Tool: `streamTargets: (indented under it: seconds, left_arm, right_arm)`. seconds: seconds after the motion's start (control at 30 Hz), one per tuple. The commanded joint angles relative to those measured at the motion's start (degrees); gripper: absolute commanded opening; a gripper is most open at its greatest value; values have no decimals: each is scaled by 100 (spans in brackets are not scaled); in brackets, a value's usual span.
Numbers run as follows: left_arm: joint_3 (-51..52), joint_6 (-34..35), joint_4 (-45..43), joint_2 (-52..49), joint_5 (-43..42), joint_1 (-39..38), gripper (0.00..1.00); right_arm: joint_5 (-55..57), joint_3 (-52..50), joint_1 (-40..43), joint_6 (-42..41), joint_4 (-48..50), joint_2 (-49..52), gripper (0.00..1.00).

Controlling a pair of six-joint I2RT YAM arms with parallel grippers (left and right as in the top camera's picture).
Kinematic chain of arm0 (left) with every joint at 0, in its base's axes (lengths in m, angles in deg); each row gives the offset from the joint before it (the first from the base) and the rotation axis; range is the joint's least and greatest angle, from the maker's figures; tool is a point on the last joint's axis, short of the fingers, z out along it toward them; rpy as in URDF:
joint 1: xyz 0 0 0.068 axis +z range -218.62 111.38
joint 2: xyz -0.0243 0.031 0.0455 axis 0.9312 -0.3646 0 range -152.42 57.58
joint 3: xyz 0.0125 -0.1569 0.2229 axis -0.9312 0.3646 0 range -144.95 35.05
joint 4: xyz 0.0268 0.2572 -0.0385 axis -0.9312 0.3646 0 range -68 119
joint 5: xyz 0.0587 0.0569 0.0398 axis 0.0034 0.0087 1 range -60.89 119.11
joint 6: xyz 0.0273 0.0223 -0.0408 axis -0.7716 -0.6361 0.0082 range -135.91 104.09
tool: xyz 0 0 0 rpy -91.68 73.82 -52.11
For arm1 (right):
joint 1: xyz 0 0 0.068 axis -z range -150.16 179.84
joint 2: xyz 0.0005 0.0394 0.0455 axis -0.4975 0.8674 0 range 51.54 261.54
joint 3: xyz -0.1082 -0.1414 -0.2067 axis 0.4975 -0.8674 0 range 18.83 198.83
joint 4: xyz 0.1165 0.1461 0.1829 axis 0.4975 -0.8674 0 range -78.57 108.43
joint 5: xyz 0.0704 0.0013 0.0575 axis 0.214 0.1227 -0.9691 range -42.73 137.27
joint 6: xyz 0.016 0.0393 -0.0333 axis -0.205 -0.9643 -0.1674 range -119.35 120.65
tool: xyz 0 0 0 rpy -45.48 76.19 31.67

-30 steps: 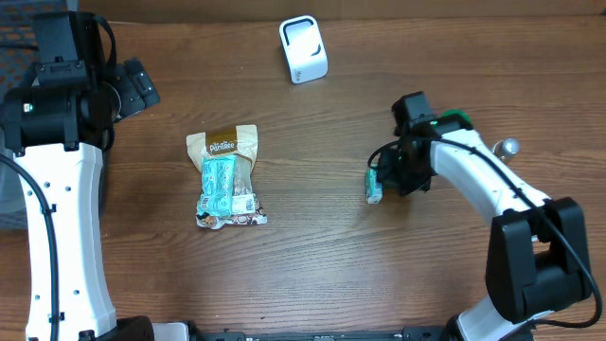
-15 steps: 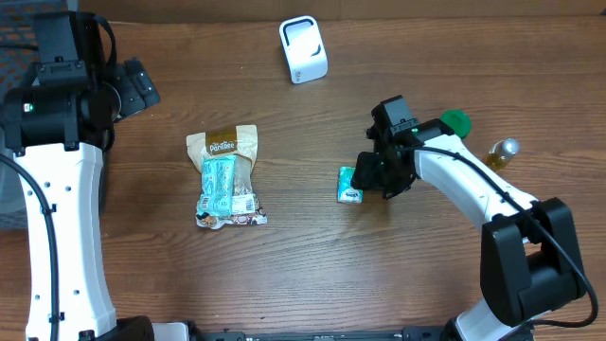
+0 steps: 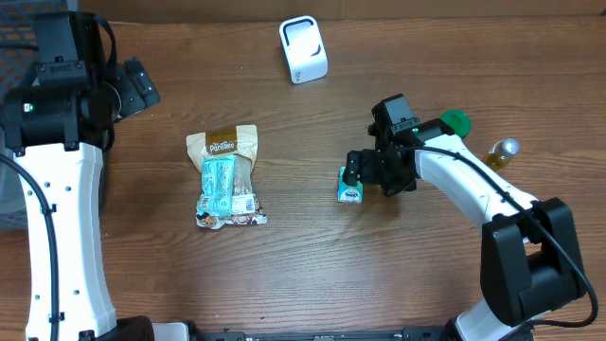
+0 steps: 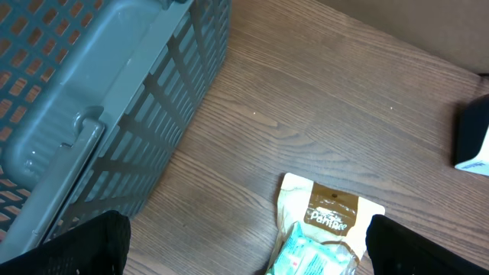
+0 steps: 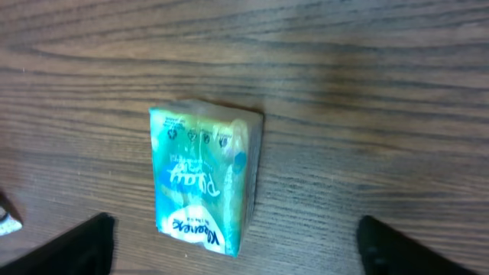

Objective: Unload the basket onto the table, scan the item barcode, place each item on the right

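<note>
We're seeing small teal plastic-wrapped tissue pack (image 5: 202, 179) lying flat on brown wooden table (image 5: 382, 114), sitting between fingers of right gripper (image 5: 237, 256). Jaws are hanging wide apart, clear of pack on both sides, gripping nothing. From overhead, we're spotting pack lying well apart from white boxy barcode scanner (image 3: 303, 49).

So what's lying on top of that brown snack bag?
A teal packet lies on the brown bag, covering its middle. Only the bag's top label and edges show; whatever is printed underneath the packet is hidden.
</note>
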Motion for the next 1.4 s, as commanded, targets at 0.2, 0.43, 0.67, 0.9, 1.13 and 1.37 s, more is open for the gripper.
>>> streamTargets:
  seconds: [0.2, 0.43, 0.67, 0.9, 1.13, 1.37]
  left_arm:
    - [-7, 15, -13, -7, 76, 2, 100]
    - [-7, 15, -13, -7, 76, 2, 100]
    - [-7, 15, -13, -7, 76, 2, 99]
    - [-7, 15, -13, -7, 76, 2, 100]
    - [-7, 15, -13, -7, 76, 2, 100]
    - [-7, 15, -13, -7, 76, 2, 100]
  right_arm:
    - [109, -13, 17, 20, 24, 7, 73]
    - [105, -13, 17, 17, 87, 7, 45]
    - [61, -13, 17, 22, 105, 7, 62]
    - [20, -13, 17, 13, 103, 7, 40]
    - [13, -127, 15, -57, 177, 11, 33]
    - [-46, -822, 15, -179, 1235, 11, 26]
